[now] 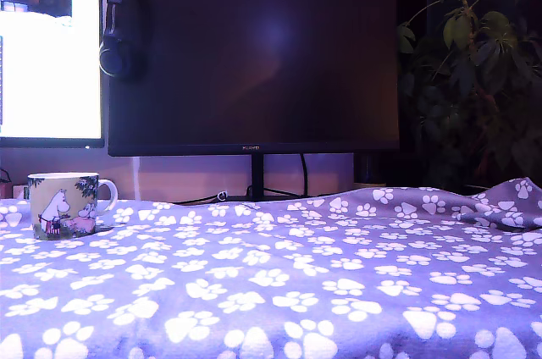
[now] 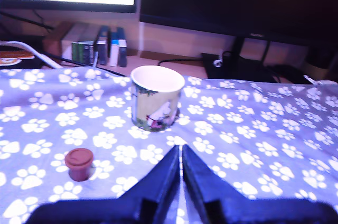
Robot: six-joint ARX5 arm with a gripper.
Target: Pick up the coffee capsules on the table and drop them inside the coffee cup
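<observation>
Brown coffee capsule (image 2: pixel 79 164) sits near coffee cup (image 2: pixel 157 97).

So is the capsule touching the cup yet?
Apart. In the wrist view the brown capsule sits on the paw-print cloth, with a clear strip of cloth between it and the cup. The shut gripper holds nothing.

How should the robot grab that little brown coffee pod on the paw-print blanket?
Probably from straight above, pinching the round sides of the capsule just under its wider top rim. It stands upright with bare cloth all around, apart from the coffee cup. The gripper looks shut, so it must open first.
</observation>
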